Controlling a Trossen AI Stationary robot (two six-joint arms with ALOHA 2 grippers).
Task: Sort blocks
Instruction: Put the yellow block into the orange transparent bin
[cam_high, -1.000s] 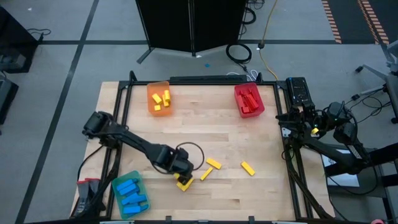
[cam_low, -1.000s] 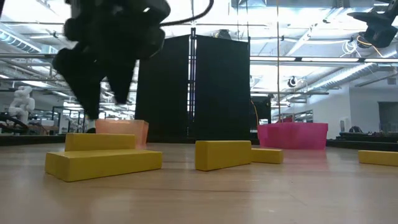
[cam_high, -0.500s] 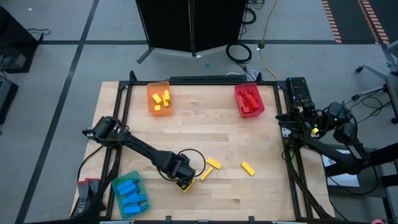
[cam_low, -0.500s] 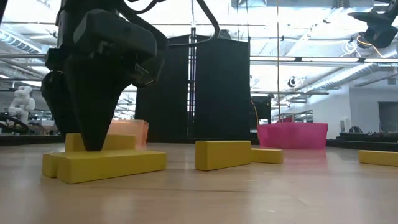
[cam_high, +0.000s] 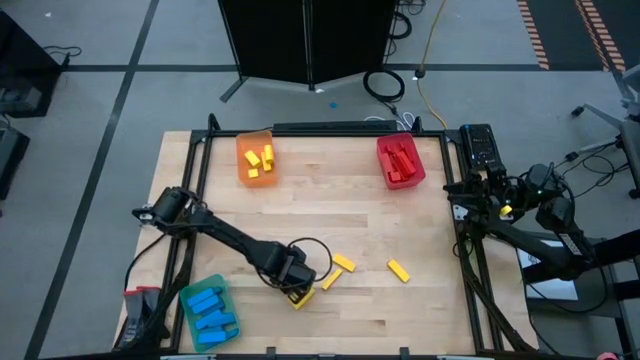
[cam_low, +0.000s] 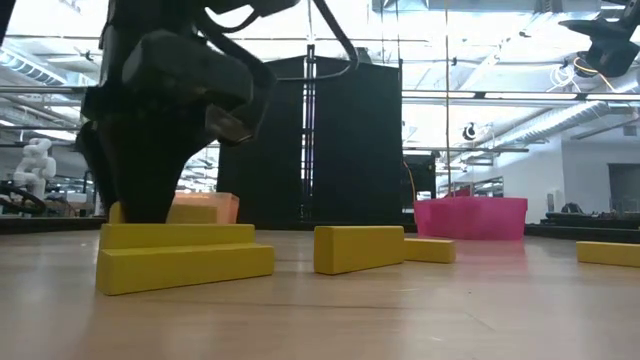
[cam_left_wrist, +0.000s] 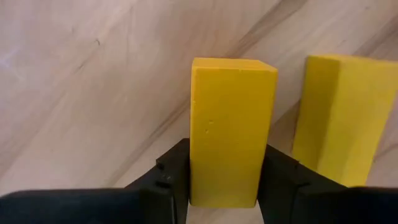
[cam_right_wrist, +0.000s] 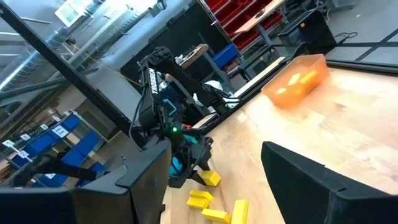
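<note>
Red, blue and some yellow blocks are trayed; several remain, one small yellow rectangular brick clamped in the left gripper jaws at the wooden desk's six o'clock.

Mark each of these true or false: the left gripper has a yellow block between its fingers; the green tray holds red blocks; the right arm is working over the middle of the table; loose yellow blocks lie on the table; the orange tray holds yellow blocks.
1. The left gripper has a yellow block between its fingers. True.
2. The green tray holds red blocks. False: it holds blue blocks; the red blocks lie in the red tray.
3. The right arm is working over the middle of the table. False: it waits off the table's right edge, its gripper open.
4. Loose yellow blocks lie on the table. True.
5. The orange tray holds yellow blocks. True.
</note>
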